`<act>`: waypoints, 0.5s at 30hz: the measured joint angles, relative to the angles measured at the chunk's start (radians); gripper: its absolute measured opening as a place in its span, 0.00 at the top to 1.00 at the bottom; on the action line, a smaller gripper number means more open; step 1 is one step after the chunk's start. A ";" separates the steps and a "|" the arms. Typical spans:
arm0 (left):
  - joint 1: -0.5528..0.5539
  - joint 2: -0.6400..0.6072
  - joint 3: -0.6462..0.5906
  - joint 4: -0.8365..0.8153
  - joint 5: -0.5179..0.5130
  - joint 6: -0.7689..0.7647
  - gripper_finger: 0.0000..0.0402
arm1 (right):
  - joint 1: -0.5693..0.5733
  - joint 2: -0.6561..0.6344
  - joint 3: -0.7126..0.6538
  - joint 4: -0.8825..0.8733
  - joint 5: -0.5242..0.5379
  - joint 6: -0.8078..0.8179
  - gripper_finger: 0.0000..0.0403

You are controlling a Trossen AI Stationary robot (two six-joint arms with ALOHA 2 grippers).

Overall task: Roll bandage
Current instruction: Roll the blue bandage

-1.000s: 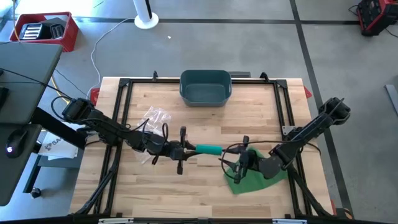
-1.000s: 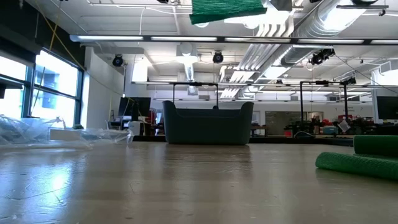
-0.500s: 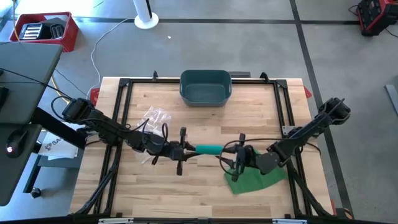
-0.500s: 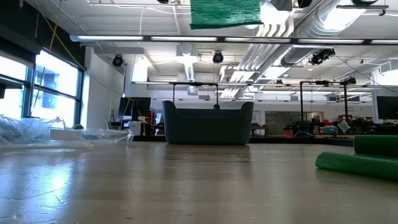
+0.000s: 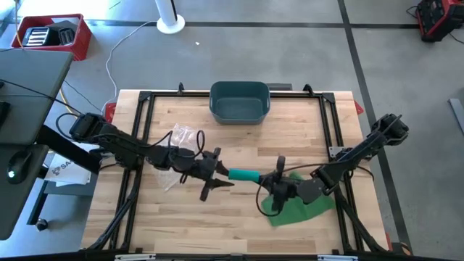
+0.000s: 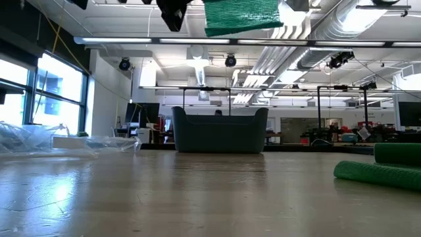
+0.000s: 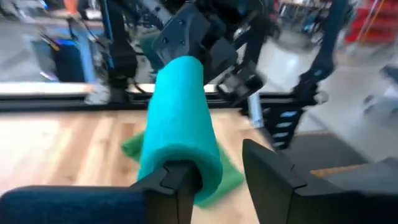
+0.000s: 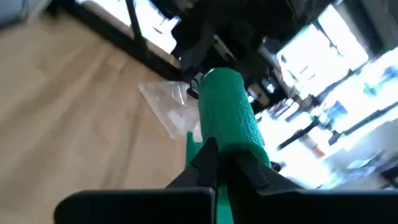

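The bandage is a green roll held level above the table's middle, with its loose end spread as a green heap on the wood at the right. My left gripper stands open at the roll's left end, one finger beside it and the other well apart. My right gripper is shut on the roll's right end. In the low view the roll hangs at the top edge, with a dark left finger beside it. My left gripper is open around the roll's left end; one finger lies against that end, and I cannot tell whether it touches. My right gripper pinches the roll's right end between its two fingers. It comes in nearly level from the table's right, along the roll. The roll is clear of the table and level.
A teal bin stands at the table's far edge, centre. A crumpled clear plastic wrapper lies left of centre, behind the left arm. A black frame runs around the tabletop. Bare wood lies toward the near edge.
My left gripper has rolled about its own axis and opened, letting go of the roll's left end. My right gripper has rolled too and shut on the roll's right end. The roll has stayed level above the table, about where it was.
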 joint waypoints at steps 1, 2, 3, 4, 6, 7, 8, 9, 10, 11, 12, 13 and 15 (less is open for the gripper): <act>0.007 0.000 0.000 0.000 0.005 -0.031 0.68 | 0.000 0.000 0.000 0.001 0.000 -0.055 0.99; 0.014 0.000 0.000 -0.001 0.006 -0.055 0.68 | 0.000 0.000 0.000 0.008 0.001 -0.102 0.98; 0.020 0.000 0.000 -0.001 0.005 -0.073 0.67 | 0.000 0.000 0.000 0.014 0.001 -0.144 0.98; 0.026 0.000 0.000 0.000 0.002 -0.084 0.67 | 0.000 0.000 0.000 0.016 0.001 -0.176 0.98; 0.036 0.000 0.000 0.008 0.001 -0.105 0.67 | 0.008 0.000 0.000 0.015 0.007 -0.219 0.97; 0.040 0.000 -0.001 0.022 0.001 -0.117 0.67 | 0.013 0.000 0.000 0.016 0.012 -0.234 0.97; 0.045 0.000 -0.001 0.037 0.001 -0.127 0.68 | 0.018 0.000 0.000 0.017 0.019 -0.238 0.97; 0.050 0.000 -0.001 0.049 0.001 -0.132 0.69 | 0.021 0.000 0.000 0.018 0.020 -0.236 0.97; 0.053 -0.001 -0.001 0.056 0.001 -0.133 0.70 | 0.026 0.000 0.000 0.020 0.022 -0.230 0.97; 0.057 -0.001 -0.001 0.059 0.001 -0.133 0.72 | 0.028 0.000 0.000 0.021 0.022 -0.218 0.97; 0.059 -0.001 -0.001 0.064 0.000 -0.133 0.75 | 0.030 0.000 0.000 0.023 0.022 -0.202 0.97; 0.061 -0.001 -0.001 0.069 0.001 -0.133 0.77 | 0.032 0.000 0.000 0.023 0.019 -0.179 0.97; 0.063 -0.001 -0.001 0.078 0.001 -0.130 0.84 | 0.032 0.000 0.000 0.025 0.006 -0.131 0.97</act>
